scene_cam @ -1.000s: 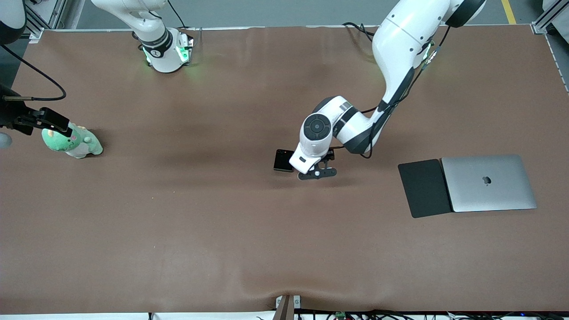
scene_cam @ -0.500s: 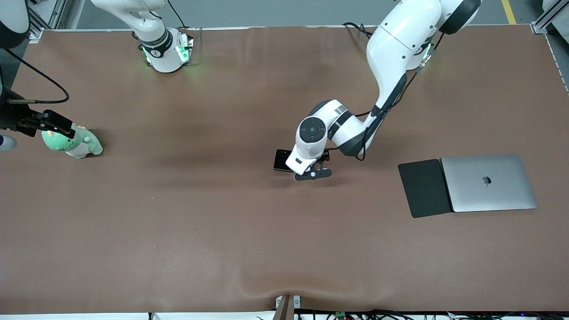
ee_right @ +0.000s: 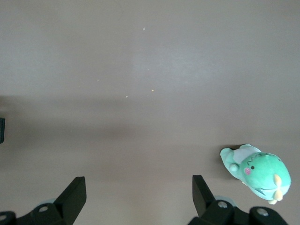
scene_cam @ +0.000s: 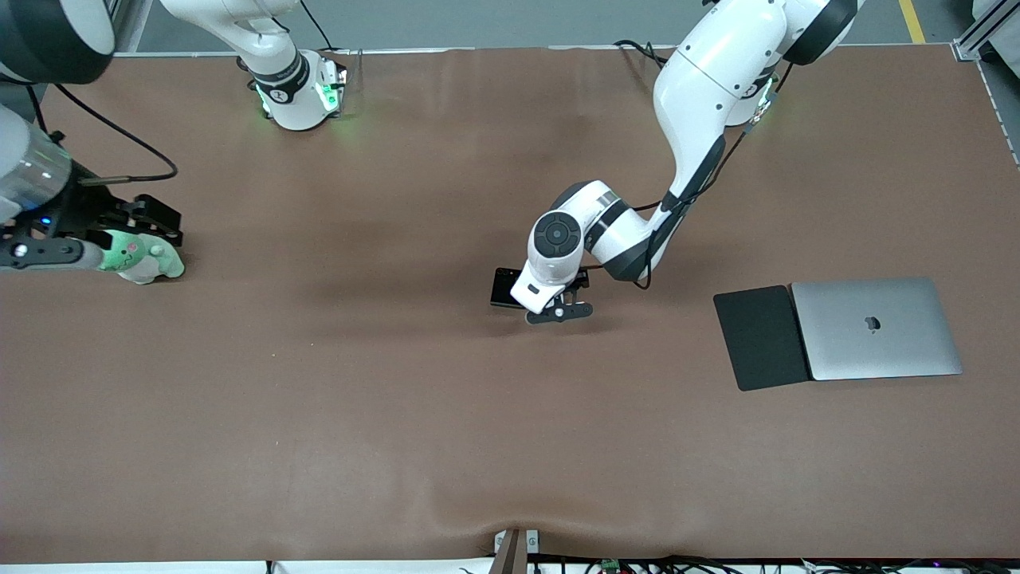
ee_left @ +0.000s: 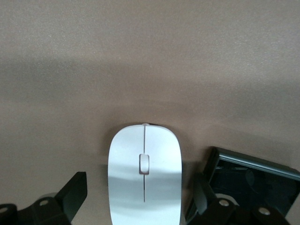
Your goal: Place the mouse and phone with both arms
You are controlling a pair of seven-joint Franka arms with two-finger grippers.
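The white mouse [ee_left: 144,176] lies on the brown table mat between my left gripper's [ee_left: 139,183] open fingers, with a gap on each side. In the front view the left wrist hides the mouse. The black phone [scene_cam: 504,287] lies flat on the mat right beside the mouse, toward the right arm's end, and also shows in the left wrist view [ee_left: 253,180]. My left gripper [scene_cam: 558,307] is low over the middle of the table. My right gripper [scene_cam: 163,223] is open and empty over the right arm's end of the table, and it shows in the right wrist view [ee_right: 138,183].
A green plush toy [scene_cam: 147,259] sits under the right gripper's side and shows in the right wrist view [ee_right: 255,171]. A flat black pad [scene_cam: 761,336] and a closed silver laptop [scene_cam: 876,327] lie toward the left arm's end.
The right gripper has swung in over the green plush toy. The left gripper has shifted a little toward the phone and lower around the mouse.
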